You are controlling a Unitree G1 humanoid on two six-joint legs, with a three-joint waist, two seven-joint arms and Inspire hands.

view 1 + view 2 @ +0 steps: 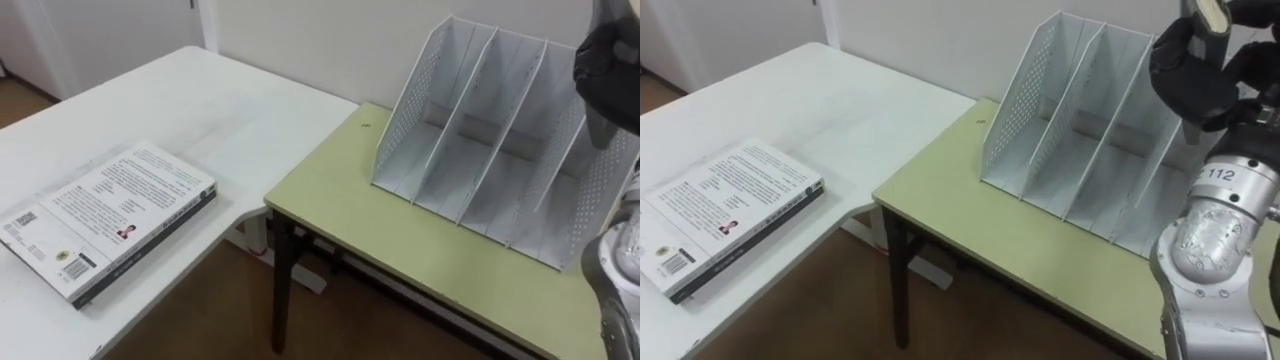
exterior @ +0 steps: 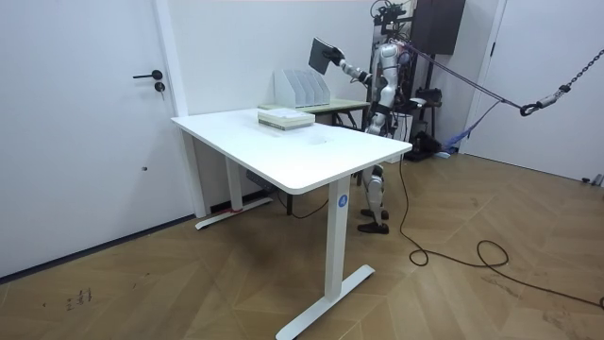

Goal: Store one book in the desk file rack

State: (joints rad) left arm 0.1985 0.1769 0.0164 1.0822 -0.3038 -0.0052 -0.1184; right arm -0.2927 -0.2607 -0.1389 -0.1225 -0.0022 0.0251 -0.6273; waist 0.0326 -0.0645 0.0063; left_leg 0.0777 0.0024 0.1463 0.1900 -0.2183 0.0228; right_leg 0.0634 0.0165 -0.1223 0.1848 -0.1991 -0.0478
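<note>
My right hand [image 1: 1196, 68] is raised at the upper right, its dark fingers curled round a book [image 2: 324, 54]. In the room view that book hangs tilted in the air above the white file rack [image 1: 1090, 140]. The rack stands on the green desk [image 1: 1020, 250] with its four slots bare and open toward me. A second book [image 1: 725, 215] with a white printed cover lies flat on the white table [image 1: 220, 110] to my left. My left hand [image 2: 377, 117] hangs low by my body in the room view.
The green desk butts against the white table's corner, with a gap of wooden floor [image 1: 220, 310] below between them. A wall rises right behind the rack. I stand at the green desk, facing the rack.
</note>
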